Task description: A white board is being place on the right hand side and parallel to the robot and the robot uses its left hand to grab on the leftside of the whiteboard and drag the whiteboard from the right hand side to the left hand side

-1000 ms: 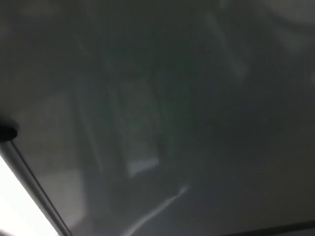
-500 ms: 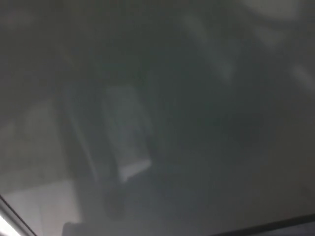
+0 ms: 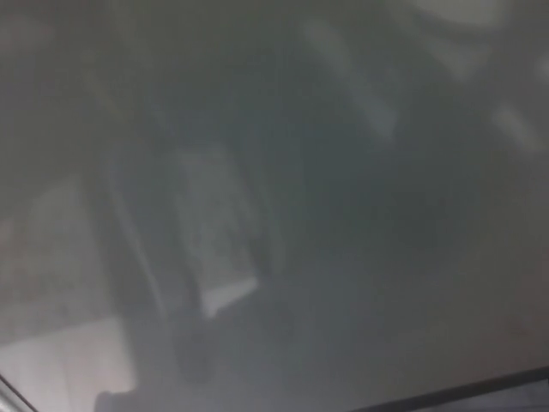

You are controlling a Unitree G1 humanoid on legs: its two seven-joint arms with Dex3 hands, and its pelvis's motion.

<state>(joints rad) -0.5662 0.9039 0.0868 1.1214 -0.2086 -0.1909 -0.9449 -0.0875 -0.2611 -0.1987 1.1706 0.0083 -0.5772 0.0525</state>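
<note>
Pretty much all I can see right now is the whiteboard [image 3: 360, 215] filling my head view, a grey glossy face full of murky reflections. Its dark frame edge [image 3: 480, 390] runs along the bottom right, and there's a sliver of another edge at the bottom left corner [image 3: 10, 390], so the board sits right up in front of me and covers nearly everything. Neither of my hands shows, so I honestly can't say if my left is clamped on the left side or hanging free.

What worries me: I've got zero visual on the contact point. If my grip on that edge is shallow, it could slip off mid-drag and I wouldn't notice. The surface looks slick, which wouldn't help. Also, pulling from one side only could make the board twist or tip.
</note>
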